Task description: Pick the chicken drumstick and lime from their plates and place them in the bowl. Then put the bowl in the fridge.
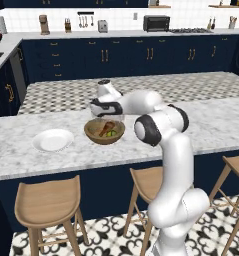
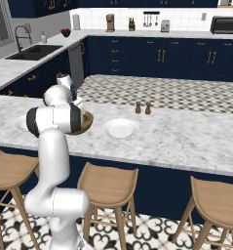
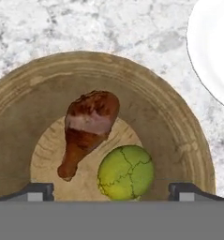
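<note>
Both foods, the chicken drumstick [image 3: 87,129] and the lime [image 3: 126,172], are seen inside the bowl [image 3: 188,140] right under the tool [image 3: 111,192], held spread apart and empty.

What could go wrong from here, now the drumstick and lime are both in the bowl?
1. The lime lies loose beside the chicken drumstick; tilting the bowl in transit could roll it out.
2. The open gripper can only take the bowl by its rim, so it may slip.
3. A plate sits close beside the bowl and could get knocked.
</note>
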Available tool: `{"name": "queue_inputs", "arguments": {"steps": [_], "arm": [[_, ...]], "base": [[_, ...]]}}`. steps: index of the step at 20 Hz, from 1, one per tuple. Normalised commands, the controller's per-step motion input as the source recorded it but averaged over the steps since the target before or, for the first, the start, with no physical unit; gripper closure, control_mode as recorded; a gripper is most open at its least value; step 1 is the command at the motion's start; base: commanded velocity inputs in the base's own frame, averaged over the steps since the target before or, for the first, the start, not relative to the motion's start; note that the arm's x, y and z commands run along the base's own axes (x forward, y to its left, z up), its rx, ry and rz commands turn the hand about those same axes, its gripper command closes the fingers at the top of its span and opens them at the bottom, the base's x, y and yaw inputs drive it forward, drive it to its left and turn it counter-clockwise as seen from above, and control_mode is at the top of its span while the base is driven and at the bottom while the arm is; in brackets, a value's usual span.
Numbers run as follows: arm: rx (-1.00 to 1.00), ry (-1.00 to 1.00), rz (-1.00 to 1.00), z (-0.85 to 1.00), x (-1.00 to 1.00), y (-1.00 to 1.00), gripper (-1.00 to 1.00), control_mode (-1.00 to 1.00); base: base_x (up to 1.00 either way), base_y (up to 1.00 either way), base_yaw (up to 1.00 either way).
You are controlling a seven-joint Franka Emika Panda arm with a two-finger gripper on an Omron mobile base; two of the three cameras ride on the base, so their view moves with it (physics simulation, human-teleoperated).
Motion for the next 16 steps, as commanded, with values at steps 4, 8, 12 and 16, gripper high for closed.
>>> {"name": "queue_inputs", "arguments": {"steps": [4,8,12,16], "arm": [[0.03,0.26,0.02,-0.19,0.12,-0.77,-1.00,-1.00],[0.02,0.01,0.16,-0.44,0.17,-0.26,-1.00,-1.00],[0.12,0.02,0.07,-0.59,0.00,-0.14,-1.00,-1.00],[0.12,0.00,0.01,-0.41,0.02,0.00,-1.00,-1.00]], "base": [[0.00,0.00,0.00],[0.00,0.00,0.00],[0.00,0.00,0.00],[0.00,0.00,0.00]]}}
